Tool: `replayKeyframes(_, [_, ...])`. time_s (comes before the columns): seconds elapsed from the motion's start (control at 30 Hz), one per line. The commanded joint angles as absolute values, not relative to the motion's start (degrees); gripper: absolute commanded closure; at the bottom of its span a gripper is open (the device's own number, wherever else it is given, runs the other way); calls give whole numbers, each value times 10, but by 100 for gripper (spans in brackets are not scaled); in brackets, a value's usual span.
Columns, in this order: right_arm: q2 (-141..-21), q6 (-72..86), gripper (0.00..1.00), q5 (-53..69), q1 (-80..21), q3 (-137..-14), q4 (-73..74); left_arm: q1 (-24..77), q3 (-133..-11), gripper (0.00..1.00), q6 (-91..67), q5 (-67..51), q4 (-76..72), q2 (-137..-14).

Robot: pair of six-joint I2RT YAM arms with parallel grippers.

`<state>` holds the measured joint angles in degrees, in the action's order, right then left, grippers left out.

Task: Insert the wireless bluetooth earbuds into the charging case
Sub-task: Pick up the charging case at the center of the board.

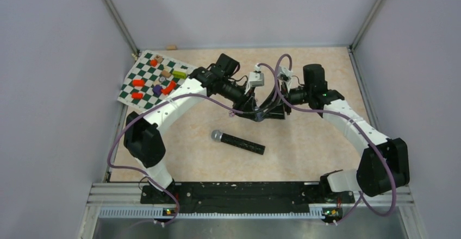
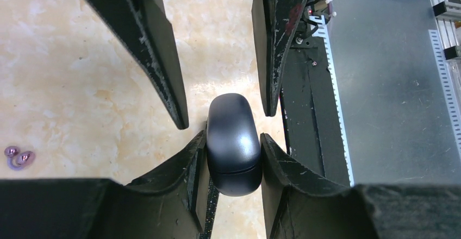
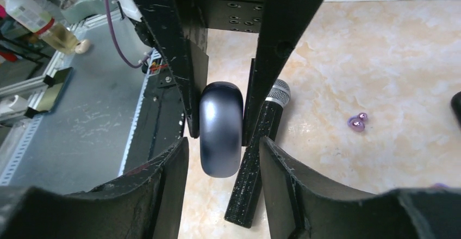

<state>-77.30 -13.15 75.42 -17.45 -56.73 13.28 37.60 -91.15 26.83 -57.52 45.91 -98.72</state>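
Left pincer (image 2: 234,141) is clamped on the charging case (image 2: 232,120) and holds it above the table (image 2: 81,60). The right pincer (image 3: 223,143) stands with its jaws apart, one on each side of the same case, with a narrow gap at each side. I see the lid of the case closed, so I cannot tell what is inside. Two purple earbuds (image 3: 357,122) lie together on the table, well apart from the case, with the microphone (image 3: 261,157) in front of both. A dark shape (image 3: 456,107) at the right edge of the right wrist view is cut off, and I cannot tell what it is. From the top camera the case is hidden between the two pincers.
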Motion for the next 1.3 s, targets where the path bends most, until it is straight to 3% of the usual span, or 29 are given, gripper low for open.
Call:
replayKeyframes(0.0, [-746,-193,52,749,-171,-580,157,375,-924,86,282,-578,463,-969])
replayKeyframes(0.5, [-752,-234,57,734,-186,-583,190,376,-927,87,278,-581,463,-972])
replayKeyframes(0.83, [-757,-228,75,748,-192,-590,193,375,-928,85,276,-582,462,-976])
replayKeyframes(0.97, [-755,-224,81,754,-192,-593,192,376,-929,72,274,-578,461,-975])
replayKeyframes(1.13, [-750,-224,82,752,-191,-594,192,376,-928,36,273,-576,461,-973])
replayKeyframes(1.27, [-746,-222,82,746,-186,-595,191,375,-926,19,272,-568,460,-966])
